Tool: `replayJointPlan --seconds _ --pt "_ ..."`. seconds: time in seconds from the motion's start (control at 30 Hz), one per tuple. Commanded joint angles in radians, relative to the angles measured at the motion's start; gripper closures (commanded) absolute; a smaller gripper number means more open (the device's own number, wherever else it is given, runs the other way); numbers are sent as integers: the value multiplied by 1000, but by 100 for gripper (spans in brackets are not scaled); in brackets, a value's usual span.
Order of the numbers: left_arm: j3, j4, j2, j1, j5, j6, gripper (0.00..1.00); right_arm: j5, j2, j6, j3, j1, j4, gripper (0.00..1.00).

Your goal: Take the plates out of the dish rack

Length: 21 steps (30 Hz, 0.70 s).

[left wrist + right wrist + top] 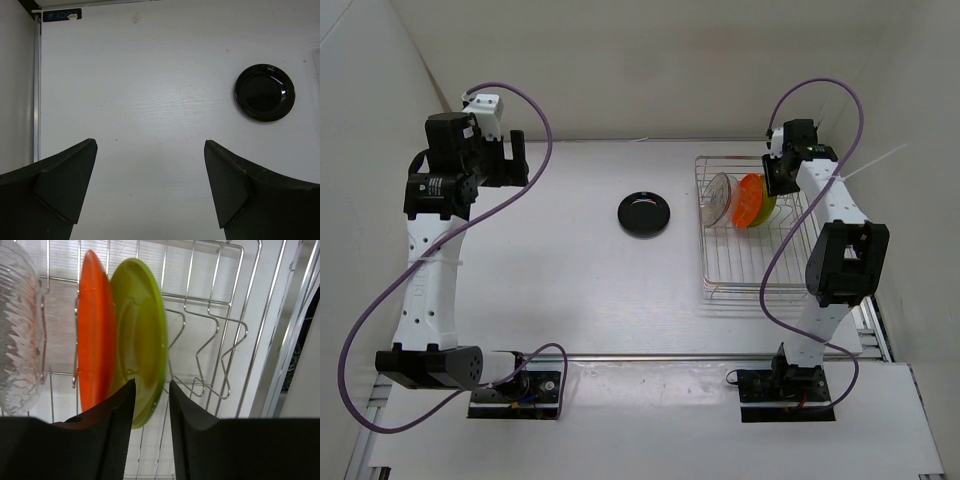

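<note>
The black plate (644, 214) lies flat on the table, left of the dish rack (750, 275); it also shows in the left wrist view (265, 93). In the rack stand a clear ribbed plate (17, 335), an orange plate (92, 330) and a yellow-green plate (142, 340), all on edge at the far end (748, 200). My right gripper (151, 382) is over the rack (220, 325), jaws a narrow gap apart, straddling the lower rim of the yellow-green plate. My left gripper (150, 145) is wide open and empty, high over the far left of the table (515, 160).
White walls close in the table at the back and on both sides. A metal rail (36, 90) runs along the table's left edge. The near part of the rack holds only bare wires.
</note>
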Motion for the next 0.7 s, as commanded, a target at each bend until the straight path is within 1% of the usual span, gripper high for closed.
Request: replayJointPlan --seconds 0.0,0.07,0.1,0.13,0.2,0.23,0.27,0.33,0.37,0.43,0.5,0.57,0.67 --pt "-2 11 -38 14 1 0 1 49 4 9 37 27 35 64" --pt "-2 21 -38 14 1 0 1 61 13 9 46 27 26 64" --pt "-13 21 -38 23 1 0 1 61 13 18 46 27 26 66" --pt "-13 21 -38 23 1 0 1 70 22 18 46 27 26 71" --pt "-13 21 -47 33 1 0 1 83 22 18 46 27 26 71" --pt "-24 21 -47 33 1 0 1 83 22 18 46 27 26 73" --pt "-24 21 -56 33 10 0 1 83 22 18 46 27 17 73" --pt "-24 21 -56 33 10 0 1 92 22 18 46 27 16 79" --pt "-24 21 -56 42 10 0 1 92 22 27 46 27 16 79" --pt "-24 21 -56 42 21 0 1 92 22 28 55 27 16 82" --pt "-24 21 -65 42 21 0 1 92 22 28 55 27 16 89" --pt "-24 30 -65 51 30 0 1 103 22 37 55 27 7 93" --pt "-24 30 -65 51 30 0 1 112 22 37 55 27 7 96"
